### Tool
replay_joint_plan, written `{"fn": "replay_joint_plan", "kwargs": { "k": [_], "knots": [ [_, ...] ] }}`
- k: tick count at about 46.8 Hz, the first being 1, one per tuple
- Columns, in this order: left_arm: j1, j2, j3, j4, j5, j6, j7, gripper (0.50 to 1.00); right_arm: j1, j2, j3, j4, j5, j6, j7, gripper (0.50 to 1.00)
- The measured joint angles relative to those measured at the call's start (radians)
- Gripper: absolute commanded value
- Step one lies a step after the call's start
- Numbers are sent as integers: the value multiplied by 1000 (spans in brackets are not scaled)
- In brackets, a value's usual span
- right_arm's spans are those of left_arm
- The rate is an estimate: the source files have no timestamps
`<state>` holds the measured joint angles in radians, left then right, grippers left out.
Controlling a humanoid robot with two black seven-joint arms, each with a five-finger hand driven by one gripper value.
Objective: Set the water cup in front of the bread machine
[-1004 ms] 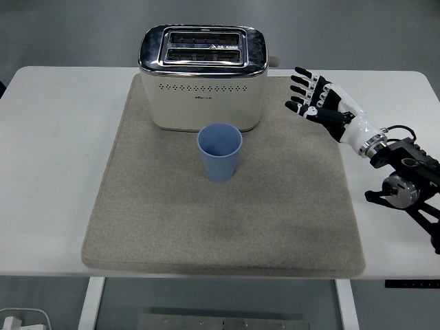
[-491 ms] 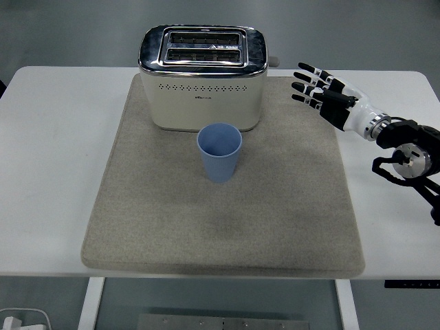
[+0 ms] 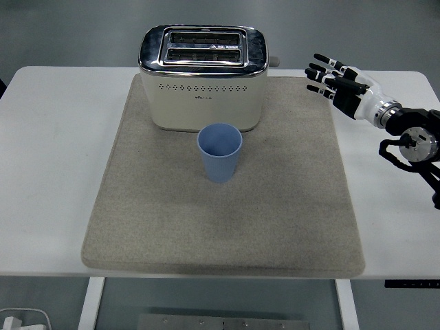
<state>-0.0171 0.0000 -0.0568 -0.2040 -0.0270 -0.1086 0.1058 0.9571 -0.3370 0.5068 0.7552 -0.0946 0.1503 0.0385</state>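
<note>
On the grey mat (image 3: 275, 220), the blue water cup (image 3: 220, 152) stands upright just in front of the bread machine (image 3: 203, 75), with bare mat all around it. The right hand (image 3: 337, 82), fingers spread and empty, hovers over the mat's far right edge above the white surface (image 3: 48, 172).

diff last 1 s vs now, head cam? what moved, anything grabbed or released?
Only the right hand moved: fingers spread and empty throughout, it drew back toward the far right of the table, off the mat and away from the cup. Nothing was grabbed or released. The cup stayed upright on the mat just in front of the bread machine, which did not shift either.
</note>
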Motion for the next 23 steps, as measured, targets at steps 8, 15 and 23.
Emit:
{"fn": "replay_joint_plan", "kwargs": {
  "k": [8,15,23],
  "knots": [
    [1,0,0,0,0,0,0,1000,3,21,17,-20,1,10,0,928],
    [0,0,0,0,0,0,0,1000,-4,30,48,-26,1,12,0,928],
    [0,0,0,0,0,0,0,1000,-4,38,50,-58,2,14,0,928]
  ]
}}
